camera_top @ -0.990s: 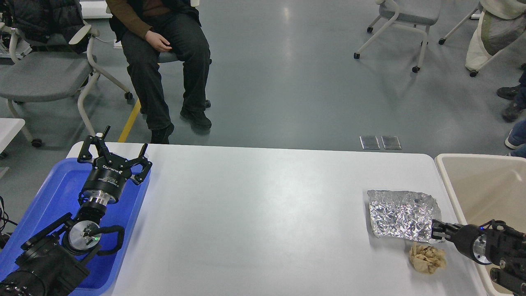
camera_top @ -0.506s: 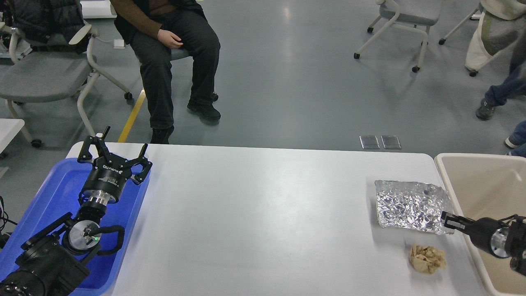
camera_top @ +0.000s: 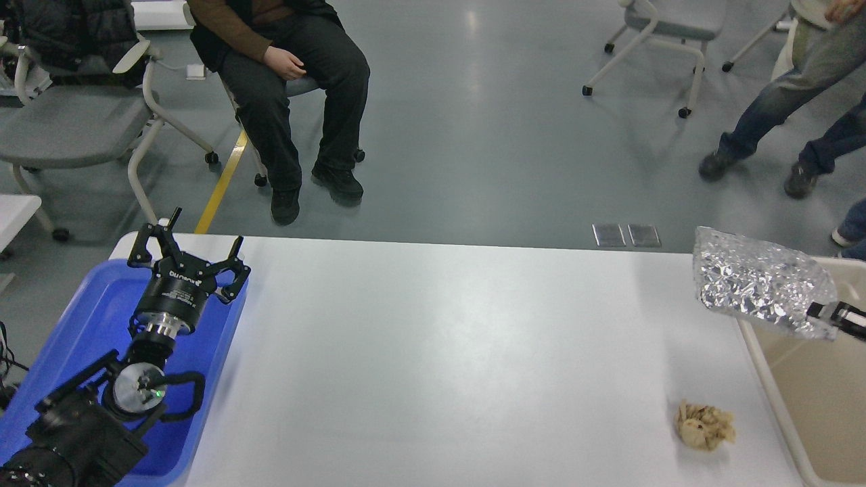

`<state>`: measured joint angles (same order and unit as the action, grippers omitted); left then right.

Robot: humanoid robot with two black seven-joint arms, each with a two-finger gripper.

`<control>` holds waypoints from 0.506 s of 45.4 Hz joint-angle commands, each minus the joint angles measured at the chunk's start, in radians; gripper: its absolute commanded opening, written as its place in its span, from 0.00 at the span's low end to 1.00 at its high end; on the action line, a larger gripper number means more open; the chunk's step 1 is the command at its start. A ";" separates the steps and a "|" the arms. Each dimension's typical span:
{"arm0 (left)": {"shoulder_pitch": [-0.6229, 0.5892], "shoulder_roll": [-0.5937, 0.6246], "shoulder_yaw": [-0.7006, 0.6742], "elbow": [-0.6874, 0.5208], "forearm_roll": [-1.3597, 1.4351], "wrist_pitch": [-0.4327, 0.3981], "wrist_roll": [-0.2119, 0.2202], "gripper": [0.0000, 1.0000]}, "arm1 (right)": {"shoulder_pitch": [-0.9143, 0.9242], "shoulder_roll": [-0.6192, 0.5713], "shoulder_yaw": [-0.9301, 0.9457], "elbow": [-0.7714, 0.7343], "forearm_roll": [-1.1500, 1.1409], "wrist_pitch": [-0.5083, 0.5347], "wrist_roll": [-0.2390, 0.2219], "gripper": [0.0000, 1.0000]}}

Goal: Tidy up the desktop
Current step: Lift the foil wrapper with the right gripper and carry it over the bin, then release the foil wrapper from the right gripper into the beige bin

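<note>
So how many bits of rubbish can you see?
2. The crumpled foil sheet is lifted at the right gripper, over the beige bin's edge. The brown paper wad lies on the desktop, near right. None seem hidden.

My left arm (camera_top: 101,399): black segmented housing, silver wrist ring, round metal cap with green light, looped black cable; left gripper (camera_top: 188,256) black, white lettering.

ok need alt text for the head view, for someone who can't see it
The right gripper holds a crumpled foil sheet lifted over the edge of a beige bin at the right end of the white desktop. A crumpled brown paper ball lies on the desktop. The left gripper, fingers spread, hovers over a blue tray.
</note>
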<state>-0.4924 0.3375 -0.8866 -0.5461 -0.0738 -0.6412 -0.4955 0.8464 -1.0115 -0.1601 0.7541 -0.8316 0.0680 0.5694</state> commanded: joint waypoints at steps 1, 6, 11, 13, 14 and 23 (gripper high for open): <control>0.000 0.000 0.000 0.000 0.000 0.000 0.000 1.00 | 0.049 -0.130 0.158 0.034 0.005 0.150 -0.008 0.00; 0.000 0.000 0.000 0.000 0.000 0.000 0.000 1.00 | 0.053 -0.127 0.195 -0.012 0.011 0.147 -0.045 0.00; 0.000 0.000 0.000 0.000 0.000 0.000 0.000 1.00 | 0.057 -0.087 0.235 -0.096 0.028 0.133 -0.109 0.00; 0.000 0.000 0.000 0.000 0.000 0.000 0.000 1.00 | 0.051 -0.053 0.257 -0.140 0.064 0.131 -0.138 0.00; 0.000 0.000 0.000 0.000 0.000 0.000 0.000 1.00 | 0.045 -0.038 0.266 -0.166 0.093 0.131 -0.158 0.00; 0.000 0.000 0.000 0.000 0.000 0.000 0.000 1.00 | -0.003 0.099 0.266 -0.383 0.373 0.127 -0.315 0.00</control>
<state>-0.4924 0.3374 -0.8866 -0.5460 -0.0737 -0.6412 -0.4955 0.8810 -1.0314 0.0645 0.5772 -0.6876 0.1905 0.4039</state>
